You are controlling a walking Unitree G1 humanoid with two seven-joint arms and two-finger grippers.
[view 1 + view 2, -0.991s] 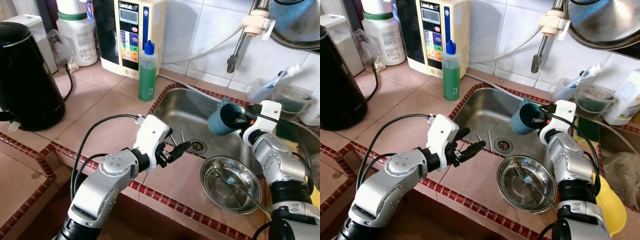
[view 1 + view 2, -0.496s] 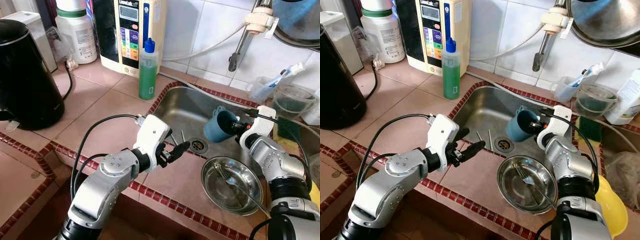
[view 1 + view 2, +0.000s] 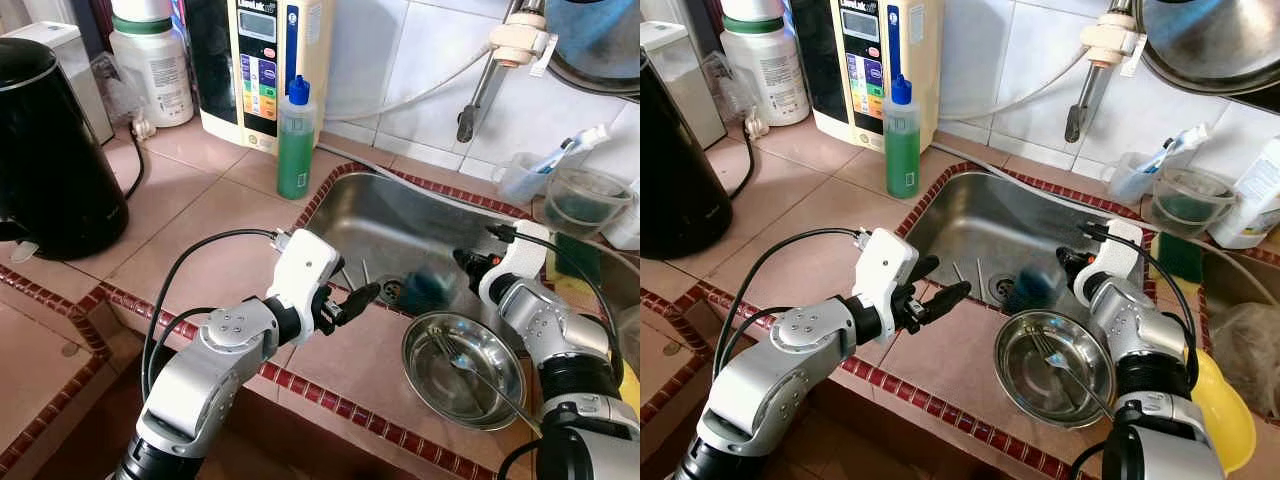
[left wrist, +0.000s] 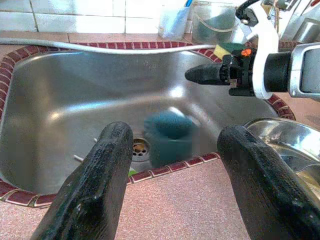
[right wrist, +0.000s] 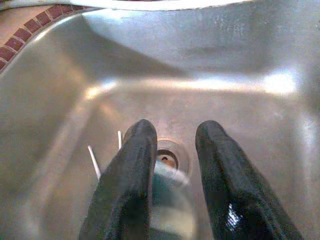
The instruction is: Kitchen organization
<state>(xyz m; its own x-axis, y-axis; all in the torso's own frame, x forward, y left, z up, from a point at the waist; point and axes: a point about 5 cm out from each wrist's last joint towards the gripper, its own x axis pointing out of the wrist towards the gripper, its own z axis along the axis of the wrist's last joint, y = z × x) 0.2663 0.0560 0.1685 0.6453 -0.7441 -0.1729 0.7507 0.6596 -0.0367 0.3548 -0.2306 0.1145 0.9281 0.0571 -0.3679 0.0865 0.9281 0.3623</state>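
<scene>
A blue cup [image 3: 425,290] shows as a motion blur low in the steel sink [image 3: 395,215], beside the drain and free of both grippers. My right gripper [image 3: 463,262] hangs over the sink's right side, open, with nothing between its fingers [image 5: 137,150]; the cup [image 5: 170,197] lies blurred below them. My left gripper [image 3: 357,296] is open over the tiled counter at the sink's front edge, pointing toward the cup [image 4: 169,134]. A steel bowl [image 3: 462,370] holding a utensil sits on the counter to the front right of the sink.
A green soap bottle [image 3: 295,145] stands at the sink's back left corner, with a black kettle [image 3: 50,150] further left. The faucet [image 3: 478,95] hangs above the sink. A clear container [image 3: 582,200] and sponge sit at the right rim, and a yellow bowl [image 3: 1228,415] lies near right.
My right gripper lowered into the sink and let go of the blue cup. The cup dropped toward the drain. The left arm has not moved.
</scene>
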